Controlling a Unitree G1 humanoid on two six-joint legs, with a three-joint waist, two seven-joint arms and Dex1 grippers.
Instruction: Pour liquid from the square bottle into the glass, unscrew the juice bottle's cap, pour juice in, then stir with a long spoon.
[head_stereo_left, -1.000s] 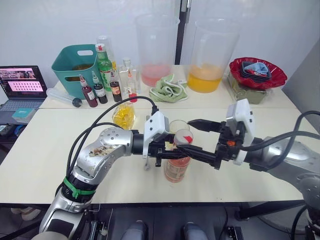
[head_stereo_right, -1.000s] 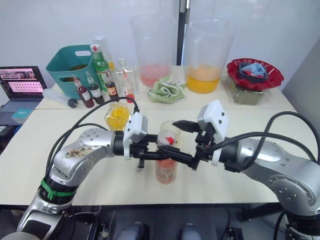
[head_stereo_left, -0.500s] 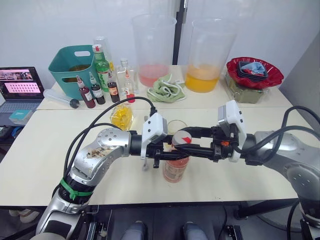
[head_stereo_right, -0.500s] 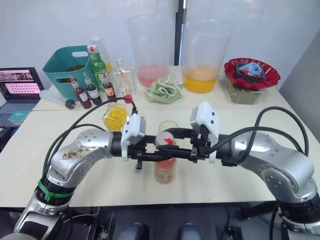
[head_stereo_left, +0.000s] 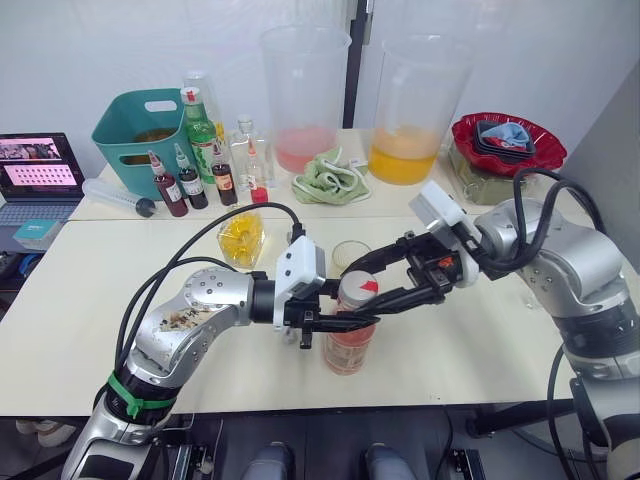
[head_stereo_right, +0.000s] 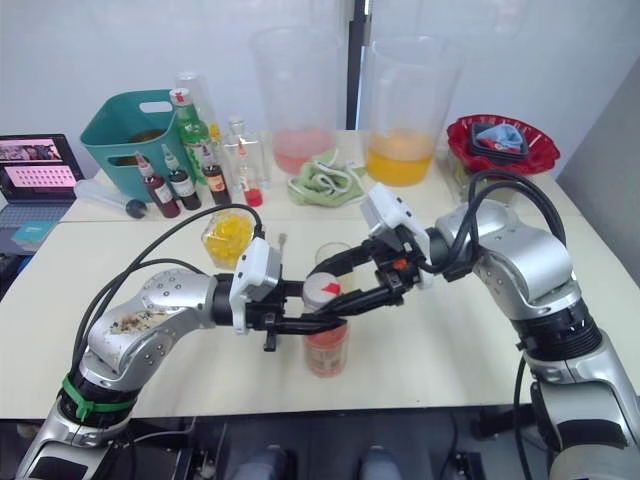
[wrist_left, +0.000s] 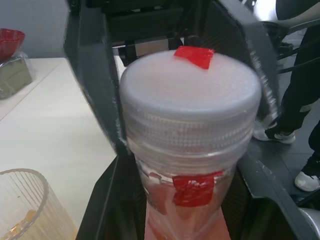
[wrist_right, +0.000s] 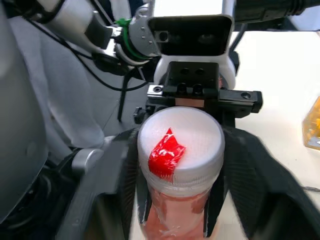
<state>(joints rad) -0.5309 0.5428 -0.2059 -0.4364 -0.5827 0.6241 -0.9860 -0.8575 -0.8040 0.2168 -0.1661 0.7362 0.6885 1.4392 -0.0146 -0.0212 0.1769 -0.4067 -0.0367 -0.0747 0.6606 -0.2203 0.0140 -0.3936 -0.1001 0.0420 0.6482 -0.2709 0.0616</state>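
White and ribbed, the cap (wrist_right: 181, 142) tops the juice bottle (head_stereo_left: 350, 340), a red tape patch stuck on its flat top. The bottle stands upright on the cream table (head_stereo_left: 80, 300), near its front edge, pink juice showing through its clear wall.

The left gripper (head_stereo_left: 345, 318) is clamped on the bottle just under the cap; in the left wrist view a black finger (wrist_left: 97, 85) presses each side of the neck. The right gripper (head_stereo_left: 385, 280) reaches in from the other side with its two fingers partly open, one behind the cap, one beside it. In the right wrist view those fingers sit against the cap on both sides, gripping it to twist it.

The glass (head_stereo_left: 351, 254) stands just behind the bottle, ribbed, with a little yellowish liquid at its bottom. A small yellow jar (head_stereo_left: 241, 237) sits to its left.

Along the far side of the table stand a teal basket (head_stereo_left: 140, 140), a green bottle (head_stereo_left: 205, 130), small dark sauce bottles (head_stereo_left: 175, 190), two big clear jugs (head_stereo_left: 305, 95) holding pink and orange liquid, a green cloth (head_stereo_left: 328, 180) and a red bowl (head_stereo_left: 508, 145). A laptop (head_stereo_left: 35, 175) lies at the far left.
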